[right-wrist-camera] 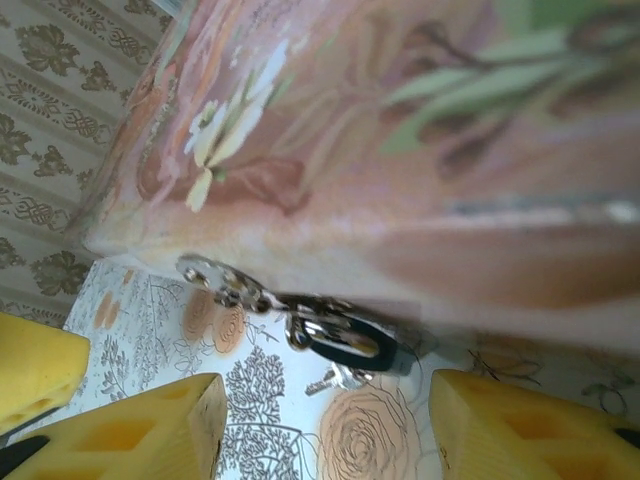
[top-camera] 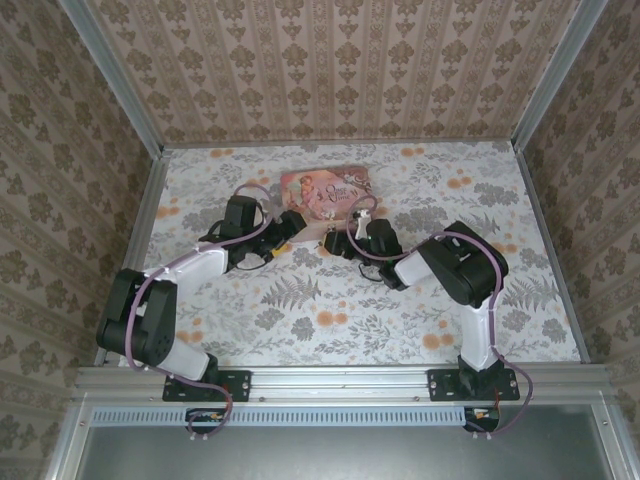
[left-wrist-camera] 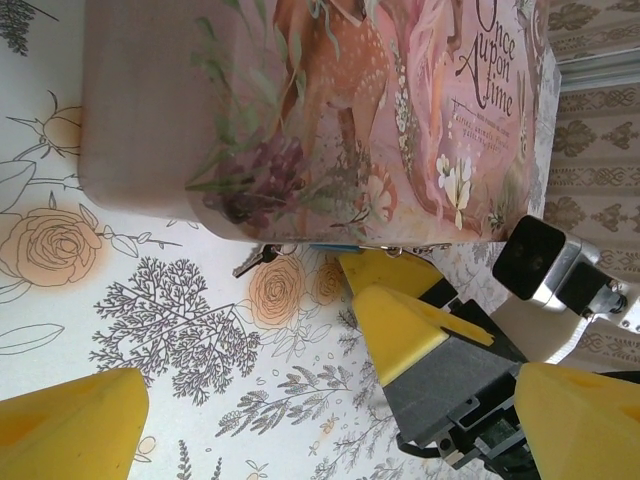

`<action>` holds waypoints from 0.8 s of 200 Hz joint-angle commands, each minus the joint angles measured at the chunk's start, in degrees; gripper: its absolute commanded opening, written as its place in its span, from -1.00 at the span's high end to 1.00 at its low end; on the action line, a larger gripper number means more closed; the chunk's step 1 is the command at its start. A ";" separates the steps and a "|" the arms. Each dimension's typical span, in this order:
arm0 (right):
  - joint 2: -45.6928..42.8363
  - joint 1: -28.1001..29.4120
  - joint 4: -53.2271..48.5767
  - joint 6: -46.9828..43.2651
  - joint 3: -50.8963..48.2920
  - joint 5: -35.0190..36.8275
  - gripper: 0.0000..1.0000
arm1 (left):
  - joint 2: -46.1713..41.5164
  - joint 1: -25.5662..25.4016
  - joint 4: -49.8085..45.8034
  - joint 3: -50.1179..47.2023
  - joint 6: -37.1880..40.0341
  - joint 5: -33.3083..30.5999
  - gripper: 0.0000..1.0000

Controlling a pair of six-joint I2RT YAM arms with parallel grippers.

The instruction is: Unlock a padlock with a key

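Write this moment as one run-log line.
left claw open | right claw open, facing padlock | key at padlock | padlock not held

- My left fingers (left-wrist-camera: 70,425) and right fingers (right-wrist-camera: 140,435): bright yellow.
- My arms (top-camera: 200,265): white shells, black joints, lilac cables.
- Tin (left-wrist-camera: 330,110): pink, painted with a white-spotted tan fawn, green leaves, white flowers and dark lettering.
- Padlock (right-wrist-camera: 352,345): dark and glossy.
- Key (right-wrist-camera: 338,378): silvery-white.
- Table (top-camera: 330,310): white, with grey botanical line drawings and orange roses.
- Walls (top-camera: 330,70): beige, with brown damask stripes.
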 commanded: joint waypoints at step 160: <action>3.52 0.17 -2.96 -1.87 8.65 -5.46 -0.07 | 4.12 -0.44 3.28 1.09 -0.92 3.12 -0.90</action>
